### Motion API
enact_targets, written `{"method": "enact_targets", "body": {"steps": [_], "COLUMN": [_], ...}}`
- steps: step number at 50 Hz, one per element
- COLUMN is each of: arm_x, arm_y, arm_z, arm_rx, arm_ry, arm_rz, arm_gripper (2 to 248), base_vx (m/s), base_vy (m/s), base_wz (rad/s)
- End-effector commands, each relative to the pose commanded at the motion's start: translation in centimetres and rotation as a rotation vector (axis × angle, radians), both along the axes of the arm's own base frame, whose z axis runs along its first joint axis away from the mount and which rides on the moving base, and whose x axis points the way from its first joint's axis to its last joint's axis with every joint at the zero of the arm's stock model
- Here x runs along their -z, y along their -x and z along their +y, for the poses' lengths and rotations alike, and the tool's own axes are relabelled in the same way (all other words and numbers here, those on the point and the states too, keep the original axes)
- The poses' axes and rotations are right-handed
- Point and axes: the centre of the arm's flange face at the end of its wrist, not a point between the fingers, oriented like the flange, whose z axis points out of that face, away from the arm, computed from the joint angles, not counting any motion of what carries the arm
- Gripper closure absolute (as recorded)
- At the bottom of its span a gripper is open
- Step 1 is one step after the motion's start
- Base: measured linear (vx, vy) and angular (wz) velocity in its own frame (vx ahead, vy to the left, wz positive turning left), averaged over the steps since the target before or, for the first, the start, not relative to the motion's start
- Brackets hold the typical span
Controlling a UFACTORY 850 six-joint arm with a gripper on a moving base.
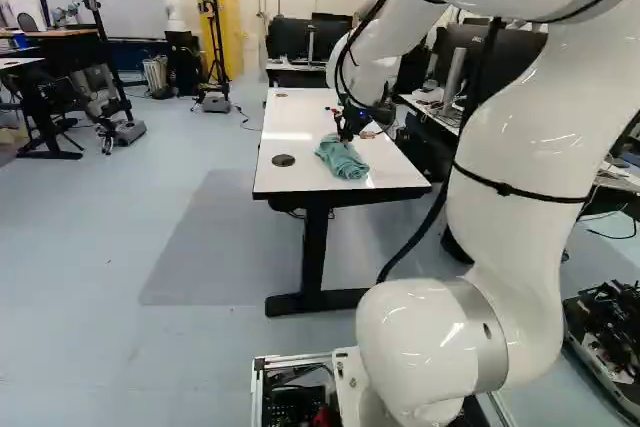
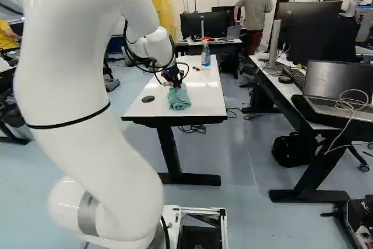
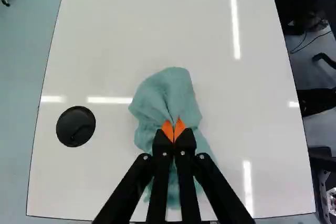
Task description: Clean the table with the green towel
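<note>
The gripper point(image 2: 176, 83) reaches down over the white table point(image 2: 204, 94) onto the green towel point(image 2: 179, 98). In the wrist view the gripper point(image 3: 174, 132) has its orange pads pressed together on a pinched fold of the towel point(image 3: 167, 95). The rest of the cloth lies bunched on the tabletop point(image 3: 105, 182), ahead of, beside and under the fingers. In the left base view the towel point(image 1: 342, 157) sits close to the table's near end.
A black round cap point(image 3: 75, 126) is set in the tabletop beside the towel. A spray bottle point(image 2: 206, 54) and small red items point(image 2: 196, 69) stand farther along the table. Desks with monitors and a laptop point(image 2: 341, 86) are to the right.
</note>
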Motion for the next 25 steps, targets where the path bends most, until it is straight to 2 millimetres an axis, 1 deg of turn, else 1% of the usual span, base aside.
{"method": "enact_targets", "body": {"steps": [11, 25], "arm_x": [0.0, 0.0], "arm_y": [0.4, 0.4], "arm_z": [1.3, 3.7], "arm_rx": [-0.025, -0.070], "arm_ry": [0.000, 0.000], "arm_rz": [0.001, 0.001], "arm_gripper": [228, 228], "base_vx": [0.000, 0.000], "base_vy": [0.000, 0.000], "base_wz": [0.000, 0.000]}}
